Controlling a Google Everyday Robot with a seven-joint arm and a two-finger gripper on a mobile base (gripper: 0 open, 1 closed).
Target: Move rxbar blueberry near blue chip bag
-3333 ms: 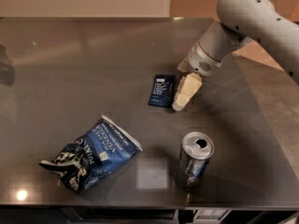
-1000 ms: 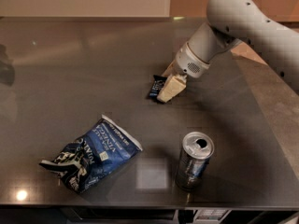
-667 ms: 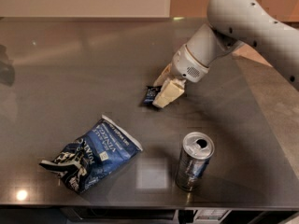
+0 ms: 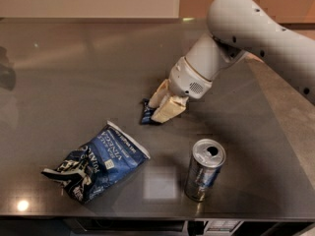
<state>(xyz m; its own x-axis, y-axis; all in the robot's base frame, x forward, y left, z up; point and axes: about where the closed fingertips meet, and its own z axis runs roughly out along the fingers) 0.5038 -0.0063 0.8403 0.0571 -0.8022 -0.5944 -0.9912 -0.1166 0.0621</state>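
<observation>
Gripper (image 4: 157, 111), a cream two-finger claw on a white jointed arm (image 4: 246, 28), set low over the middle of a dark grey glossy table (image 4: 74, 73) and slanting down to the left. Fingers drawn narrow, clamped on the right-hand edge of the rxbar blueberry (image 4: 145, 114), a small flat dark navy snack-bar wrapper with faint white print. Only the left part of the wrapper visible, the rest hidden behind the fingers; wrapper tilted, with its lower left edge at or just above the tabletop, contact not clear. Below and to the left, near but apart from the wrapper, the blue chip bag (image 4: 101, 163): a large crumpled glossy blue bag with white lettering, lying flat, its dark patterned end towards the front left corner. To the right of the bag and below the claw, an upright silver-and-blue drink can (image 4: 204, 170) with an opened top, well clear of both wrapper and bag.
</observation>
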